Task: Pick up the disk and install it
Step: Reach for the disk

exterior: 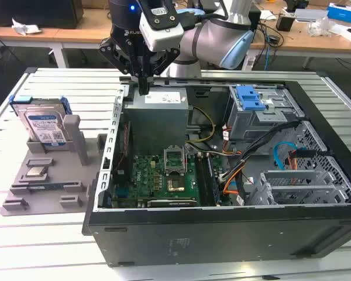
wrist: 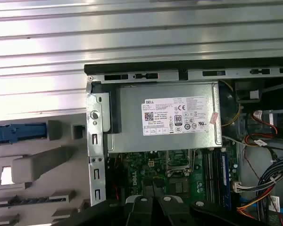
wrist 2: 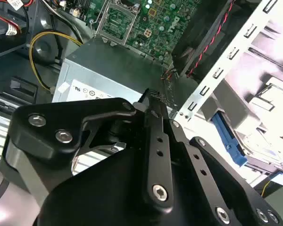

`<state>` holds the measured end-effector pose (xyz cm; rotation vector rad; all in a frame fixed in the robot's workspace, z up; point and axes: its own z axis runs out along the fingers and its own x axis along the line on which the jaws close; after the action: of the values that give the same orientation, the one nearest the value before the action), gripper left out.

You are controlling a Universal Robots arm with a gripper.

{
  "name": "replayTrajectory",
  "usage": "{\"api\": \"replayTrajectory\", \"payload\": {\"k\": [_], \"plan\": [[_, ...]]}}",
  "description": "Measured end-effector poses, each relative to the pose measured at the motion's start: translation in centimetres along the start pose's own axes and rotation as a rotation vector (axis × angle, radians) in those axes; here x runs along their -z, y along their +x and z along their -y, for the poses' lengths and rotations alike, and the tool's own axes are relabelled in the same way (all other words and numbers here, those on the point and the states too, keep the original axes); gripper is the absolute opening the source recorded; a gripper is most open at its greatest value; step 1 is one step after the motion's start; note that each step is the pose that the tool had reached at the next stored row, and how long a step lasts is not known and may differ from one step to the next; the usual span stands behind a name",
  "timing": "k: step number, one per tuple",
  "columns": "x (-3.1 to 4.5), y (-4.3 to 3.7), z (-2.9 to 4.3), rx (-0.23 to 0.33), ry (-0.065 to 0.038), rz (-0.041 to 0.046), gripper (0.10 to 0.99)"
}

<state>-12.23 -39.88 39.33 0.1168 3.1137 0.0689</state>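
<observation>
One open computer case (exterior: 222,231) lies on its side at the near edge of the slatted counter (exterior: 35,246), its green motherboard (exterior: 164,172) facing up. Just beside the case, toward the exterior view's left, sits a grey moulded holder (exterior: 52,178). The disk (exterior: 45,126) stands upright on edge in a slot at the holder's far end, label toward the camera and blue frame around its edges. In the first wrist view the disk's blue edge (wrist: 19,132) shows from above.

Farther back inside the case is the grey power supply (exterior: 158,108). Toward the exterior view's right is a grey drive cage (exterior: 254,111) with a blue latch. The claw (exterior: 143,88) hangs over the power supply's far corner, close to the case's side wall, its fingers clenched together and grasping nothing.

The disk is well apart from the claw, off toward the exterior view's left and outside the case. Behind the claw rise the arm (exterior: 216,41) and wooden desks (exterior: 304,36).
</observation>
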Motion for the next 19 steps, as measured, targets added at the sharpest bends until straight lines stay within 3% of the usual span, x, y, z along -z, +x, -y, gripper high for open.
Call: {"api": "replayTrajectory", "payload": {"k": [4,15,19], "plan": [[0.04,1.5,0.12,0.0,0.0,0.0,0.102],[0.1,3.57,0.27,0.0,0.0,0.0,0.102],[0.13,4.75,0.36,0.0,0.0,0.0,0.102]]}}
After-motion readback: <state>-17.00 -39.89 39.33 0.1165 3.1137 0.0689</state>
